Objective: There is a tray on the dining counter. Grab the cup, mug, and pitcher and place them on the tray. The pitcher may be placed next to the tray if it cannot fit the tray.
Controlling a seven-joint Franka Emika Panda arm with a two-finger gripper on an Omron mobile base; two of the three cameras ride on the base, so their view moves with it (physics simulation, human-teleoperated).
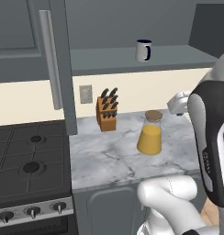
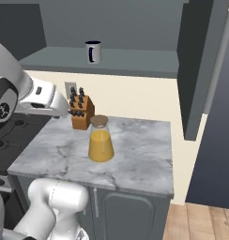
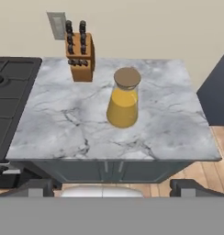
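The pitcher stands upright on the short marble counter, ahead of and below the claw, almost centred between its spread-apart, empty fingers, so the approach runs forward and down toward it.

The stove is running off the left edge of the left base frame and the hand frame. The robot's arm is covering the right end of the table at the right of the left base frame. The knife block is partly tucking behind the arm in the right base frame.
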